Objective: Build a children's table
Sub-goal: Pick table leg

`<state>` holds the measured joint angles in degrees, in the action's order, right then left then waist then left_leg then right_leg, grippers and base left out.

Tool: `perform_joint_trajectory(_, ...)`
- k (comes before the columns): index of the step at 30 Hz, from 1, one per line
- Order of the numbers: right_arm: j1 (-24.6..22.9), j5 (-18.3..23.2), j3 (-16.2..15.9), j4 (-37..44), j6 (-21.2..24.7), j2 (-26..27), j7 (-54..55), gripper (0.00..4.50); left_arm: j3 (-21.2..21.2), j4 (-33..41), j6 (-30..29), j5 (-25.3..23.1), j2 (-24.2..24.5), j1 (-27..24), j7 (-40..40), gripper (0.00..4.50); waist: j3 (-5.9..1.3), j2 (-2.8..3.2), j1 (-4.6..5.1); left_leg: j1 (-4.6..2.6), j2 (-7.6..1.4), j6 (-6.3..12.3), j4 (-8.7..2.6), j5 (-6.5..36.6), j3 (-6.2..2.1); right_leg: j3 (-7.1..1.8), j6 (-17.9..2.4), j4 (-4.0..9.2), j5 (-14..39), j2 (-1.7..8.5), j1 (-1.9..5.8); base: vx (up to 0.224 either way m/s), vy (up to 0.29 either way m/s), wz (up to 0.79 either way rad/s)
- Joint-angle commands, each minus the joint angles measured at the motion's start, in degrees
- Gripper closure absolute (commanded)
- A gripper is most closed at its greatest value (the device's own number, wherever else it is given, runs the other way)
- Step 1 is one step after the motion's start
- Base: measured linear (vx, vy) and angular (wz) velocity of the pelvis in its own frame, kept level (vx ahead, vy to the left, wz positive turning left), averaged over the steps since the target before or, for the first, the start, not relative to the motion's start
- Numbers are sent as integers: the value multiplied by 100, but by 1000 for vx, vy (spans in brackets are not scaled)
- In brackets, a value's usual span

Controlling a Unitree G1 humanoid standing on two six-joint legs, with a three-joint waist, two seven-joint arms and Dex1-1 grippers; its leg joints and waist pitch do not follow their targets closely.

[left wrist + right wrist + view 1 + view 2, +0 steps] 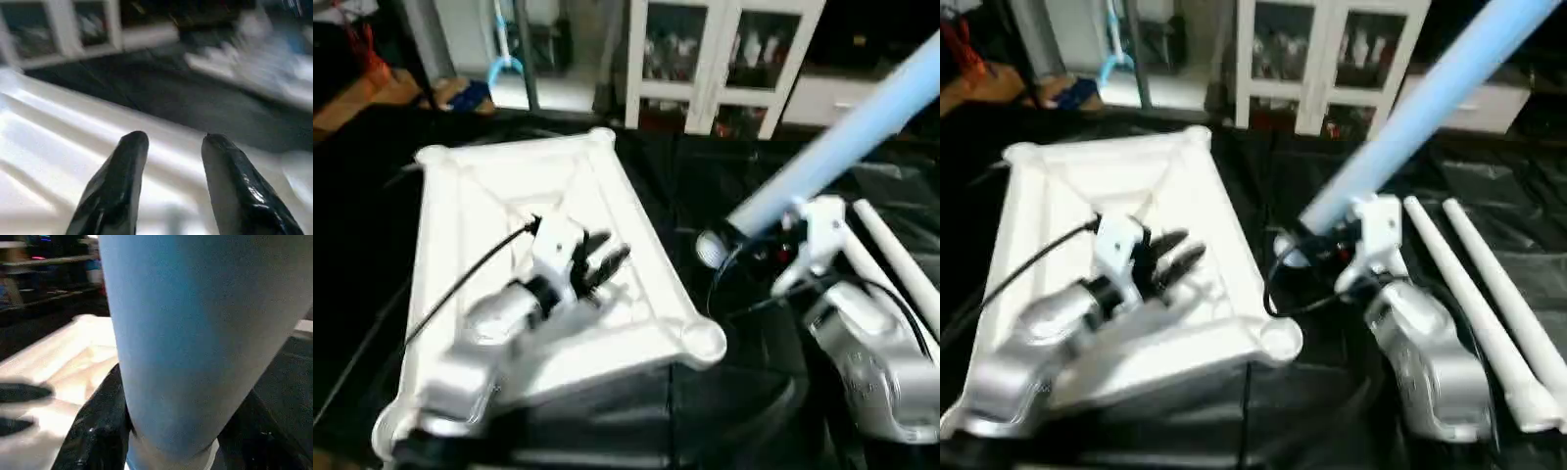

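The tabletop (558,255) lies underside up on the black desk (734,411), left of centre in the eye views. We see our left pincer (612,259) poised over its ribs, fingers parted and empty. Our right pincer (1317,245) grips a leg (1430,93) slanting up to the right; two more legs (1489,304) lie at the right. In the left wrist view, two black fingers (115,191) stand apart over the tabletop. In the right wrist view, black fingers (95,426) clamp the leg.

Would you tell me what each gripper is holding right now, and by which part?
The right gripper grips a table leg near its lower end. The left gripper holds nothing, fingers apart over the tabletop.
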<state>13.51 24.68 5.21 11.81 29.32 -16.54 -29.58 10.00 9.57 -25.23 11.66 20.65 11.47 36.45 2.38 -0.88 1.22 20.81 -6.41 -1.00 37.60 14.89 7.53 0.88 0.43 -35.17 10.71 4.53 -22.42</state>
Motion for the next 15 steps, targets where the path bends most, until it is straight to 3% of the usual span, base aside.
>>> perform_joint_trajectory(1,156,274,92,-156,147,-121,-346,264,205,179,-239,134,143,48,478,221,-196,31,38,-123,-521,55,-639,1647,-166,-169,-1294,413,1739,328,155,-81,-2,11)
perform_joint_trajectory(2,189,347,107,-186,187,-154,-427,264,224,205,-291,161,193,55,563,221,-180,28,23,-168,-534,-126,-661,1863,-100,-180,-1176,447,1924,312,86,-65,-2,14)
perform_joint_trajectory(3,189,375,4,-232,219,-359,-742,264,335,318,-460,243,382,41,831,221,-186,14,4,-177,-544,-201,-667,1934,-67,-185,-1104,461,2028,312,74,-65,-2,14)
perform_joint_trajectory(5,163,365,-45,-242,214,-439,-864,264,389,344,-466,230,437,28,897,221,-183,4,3,-149,-557,-228,-684,1910,-53,-192,-1050,458,2072,315,87,0,0,0)
perform_joint_trajectory(6,-55,295,-292,-201,156,-752,-1363,264,579,323,-385,86,565,-15,905,221,-196,-20,12,-127,-560,-233,-681,1814,-31,-193,-1022,456,2032,322,99,0,0,0)
perform_joint_trajectory(9,-221,64,-429,-270,-69,-858,-1486,264,724,169,-247,-250,549,-44,669,221,-206,-46,-2,-81,-588,-148,-679,1582,8,-212,-969,467,1990,355,130,0,0,0)
perform_joint_trajectory(11,-244,-76,-437,-338,-205,-828,-1374,264,762,128,-185,-318,538,-58,635,221,-252,-73,15,-29,-596,-108,-672,1247,-8,-197,-1020,426,1714,367,168,0,0,0)
perform_joint_trajectory(15,-348,-23,-324,-279,-238,-713,-1139,264,803,-43,-164,-554,569,27,527,221,-270,-100,15,-11,-597,112,-643,747,37,-192,-1209,381,1038,351,168,0,0,0)
